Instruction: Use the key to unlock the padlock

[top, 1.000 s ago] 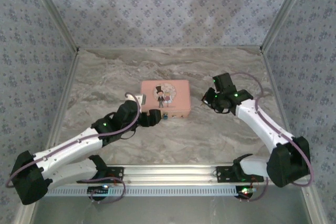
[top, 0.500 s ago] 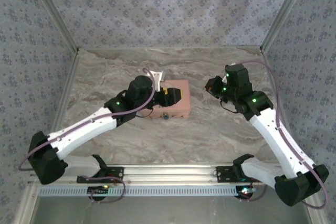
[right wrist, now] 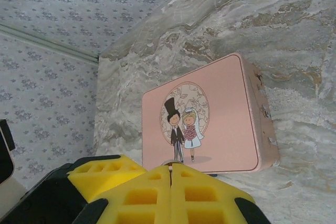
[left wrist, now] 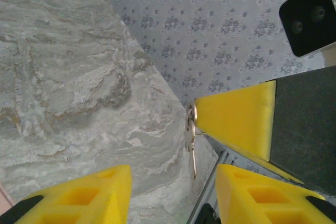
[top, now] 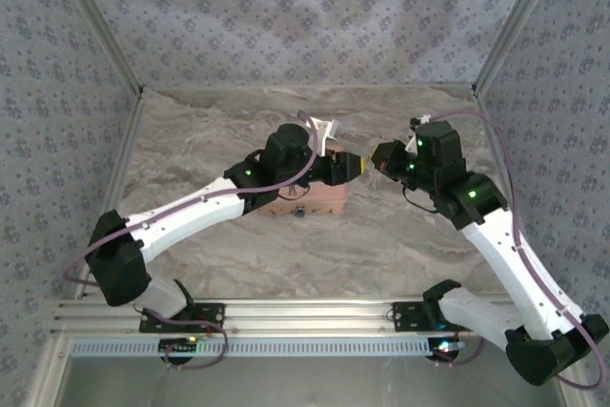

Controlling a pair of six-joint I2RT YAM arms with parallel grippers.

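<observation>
Overhead, the two arms met above the marble table [top: 400, 235], just right of the pink tin [top: 326, 200]. The left gripper [top: 354, 165] was nearly tip to tip with the right gripper [top: 382, 160]. The right gripper's fingers were pressed together on the key [left wrist: 191, 142]. In the left wrist view the key hung from a yellow fingertip at centre right of the frame, ring uppermost, its long axis running almost straight down. The left gripper's own fingers [left wrist: 100, 195] stood apart at the bottom of that frame, one lower left and one lower right. The key's blade pointed into the gap between them, nearer the right-hand one. The padlock [top: 300, 209] sat at the tin's near edge, below and left of both grippers in the overhead frame, beneath the left arm. The coming move probably turned on that downward axis lining up between the parted fingers, and the left gripper looked the nearer to the padlock.
</observation>
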